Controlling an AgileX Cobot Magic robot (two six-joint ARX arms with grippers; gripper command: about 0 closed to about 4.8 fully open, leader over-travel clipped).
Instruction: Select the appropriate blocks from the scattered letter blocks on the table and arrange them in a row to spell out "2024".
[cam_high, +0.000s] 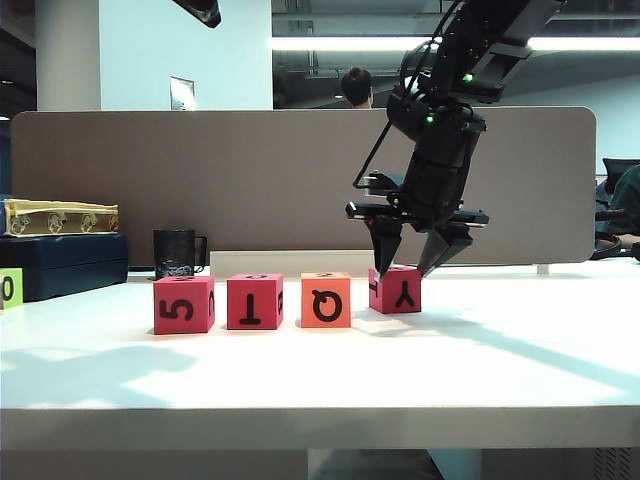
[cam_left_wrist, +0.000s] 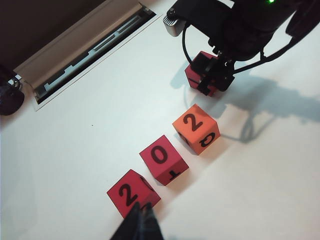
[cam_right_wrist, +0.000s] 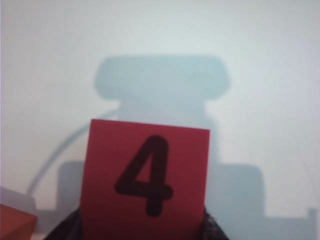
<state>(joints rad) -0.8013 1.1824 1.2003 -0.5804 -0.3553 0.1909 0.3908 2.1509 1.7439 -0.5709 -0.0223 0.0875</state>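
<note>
The bench (cam_high: 320, 390) carries a row of four blocks near its middle: in the exterior view, from left, a pink-red block (cam_high: 184, 304), a second pink-red block (cam_high: 255, 301), an orange block (cam_high: 326, 299) and the fourth block (cam_high: 396, 289), which sits slightly behind the line of the others. From above, the top faces of the first three read 2, 0, 2, and the fourth block (cam_right_wrist: 145, 177) shows 4 upward. The step in hand appears to be seating or adjusting this last block: keep the 4 face up and bring the block level with its neighbours. The right gripper (cam_high: 412, 266) stands over the fourth block with its fingers spread, one tip on each side of the top edge; whether they press the faces cannot be told. The left gripper (cam_left_wrist: 139, 222) hangs high above the table, fingers pressed together, holding nothing. A grey-brown partition (cam_high: 300, 180) stands behind.
</note>
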